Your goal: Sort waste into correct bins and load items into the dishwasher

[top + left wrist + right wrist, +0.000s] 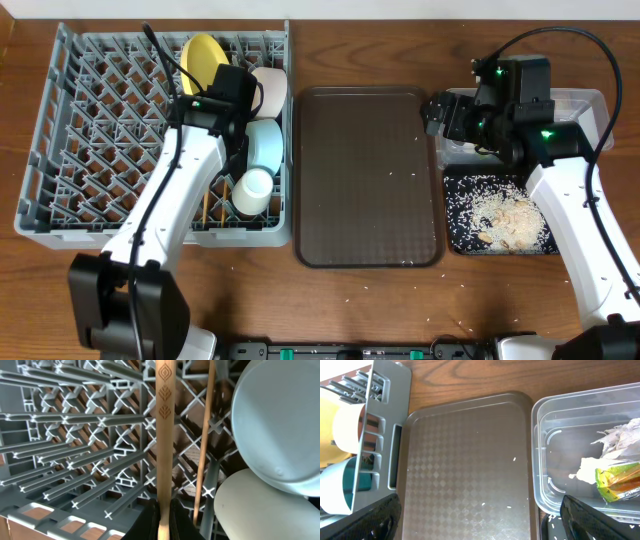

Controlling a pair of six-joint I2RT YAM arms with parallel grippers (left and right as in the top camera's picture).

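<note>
My left gripper [237,142] reaches into the grey dish rack [100,130] and is shut on a wooden chopstick [163,435]. The second chopstick [204,450] lies beside it. The rack also holds the yellow plate [203,58], white bowl [271,88], light blue bowl [266,143] and white cup [253,190]. My right gripper [440,112] is open and empty by the left edge of the clear tub [555,485]. The tub holds the crumpled napkin [620,437] and the yellow-green wrapper [615,480]. The black tray [452,240] holds the rice and scraps [505,215].
The brown serving tray [365,180] lies between the rack and the bins, with a few rice grains on it. It fills the middle of the right wrist view [465,450]. A few grains lie on the wooden table near the front.
</note>
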